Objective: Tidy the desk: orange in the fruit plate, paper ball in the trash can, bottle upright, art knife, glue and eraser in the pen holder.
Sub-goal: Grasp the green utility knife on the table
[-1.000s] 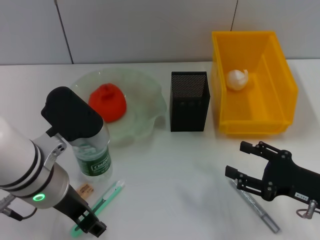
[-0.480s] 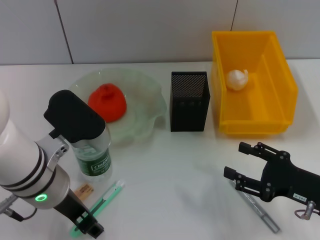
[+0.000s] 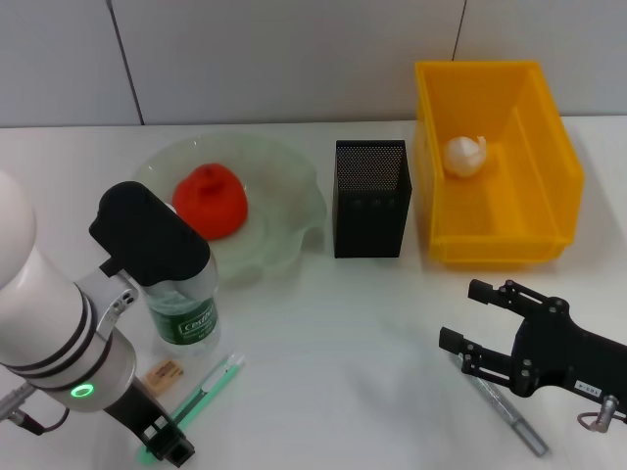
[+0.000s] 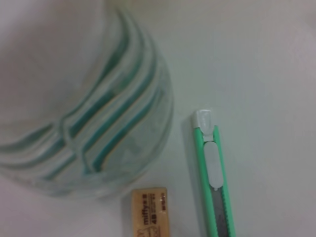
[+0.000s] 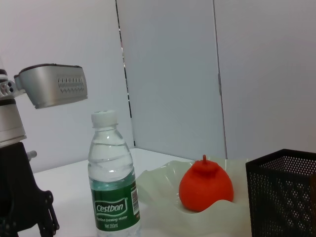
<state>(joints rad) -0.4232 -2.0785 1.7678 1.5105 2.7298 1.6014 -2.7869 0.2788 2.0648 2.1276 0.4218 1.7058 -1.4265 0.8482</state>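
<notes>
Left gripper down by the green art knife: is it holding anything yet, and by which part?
Nothing held. The left gripper hovers at the handle end of the green plastic art knife, which lies flat on the white table. The right gripper is open, empty.

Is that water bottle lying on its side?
No, the bottle stands upright on the table, cap on top, beside the fruit plate that holds the orange.

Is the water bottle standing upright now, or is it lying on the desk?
Upright. In the right wrist view the bottle stands on its base, white cap on top, beside the fruit plate.
</notes>
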